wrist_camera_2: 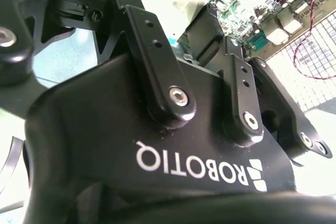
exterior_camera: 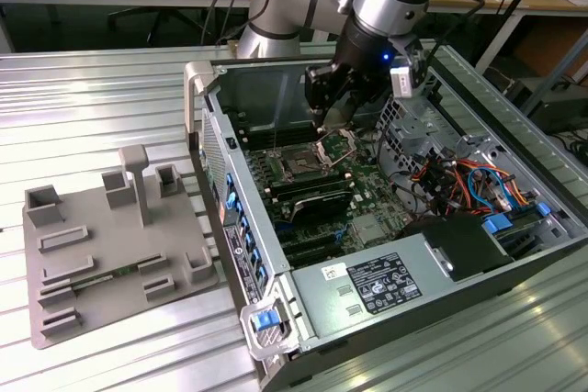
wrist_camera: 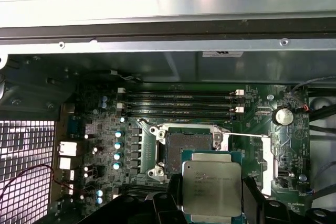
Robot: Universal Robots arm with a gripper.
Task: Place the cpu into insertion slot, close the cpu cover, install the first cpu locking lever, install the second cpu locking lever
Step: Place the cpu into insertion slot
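Observation:
The cpu (wrist_camera: 211,184) is a small square chip with a silver-grey face, held flat between my gripper's (wrist_camera: 212,195) black fingers (wrist_camera: 175,196). It hangs just above and slightly off the insertion slot (wrist_camera: 189,148), a dark square socket with a silver rim on the green board. The cpu cover (wrist_camera: 266,156), a thin silver frame, is swung open beside the slot. In the exterior view my gripper (exterior_camera: 336,122) is lowered into the open computer case, near the insertion slot (exterior_camera: 299,164) and the raised cpu cover (exterior_camera: 337,145).
Long black memory slots (wrist_camera: 178,103) run beside the socket. A power supply (exterior_camera: 377,286) and a bundle of coloured cables (exterior_camera: 464,181) fill the case's near and right parts. A grey fixture plate (exterior_camera: 110,245) lies on the ribbed table at the exterior view's left.

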